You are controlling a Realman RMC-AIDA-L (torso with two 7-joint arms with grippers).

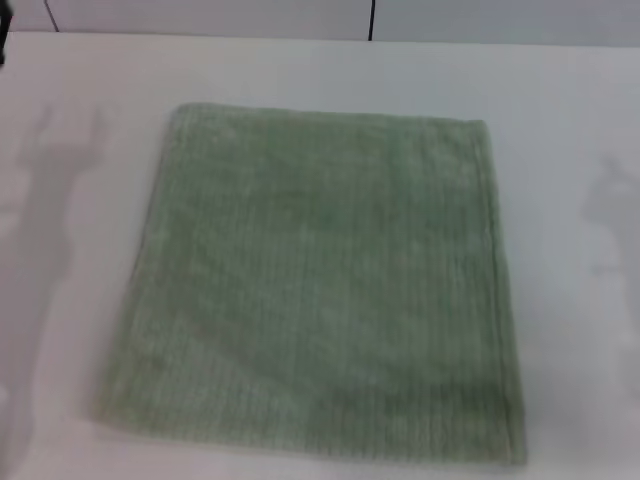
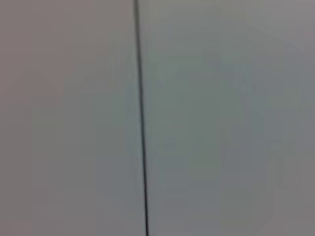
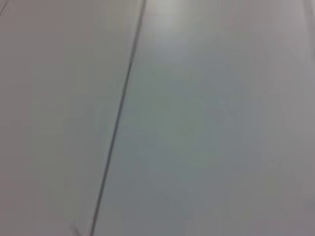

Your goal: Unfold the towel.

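Observation:
The towel (image 1: 320,285) is pale sage-green with fine ribbed lines and a hemmed border. It lies spread flat on the white table (image 1: 570,110) in the middle of the head view, one hem running down its right side. Neither gripper appears in any view; only arm shadows fall on the table to the left and right of the towel. Both wrist views show just a plain pale surface crossed by a thin dark seam (image 2: 141,118).
Beyond the table's far edge runs a pale wall with a dark vertical seam (image 1: 372,20). A small dark object (image 1: 3,45) sits at the far left edge of the head view.

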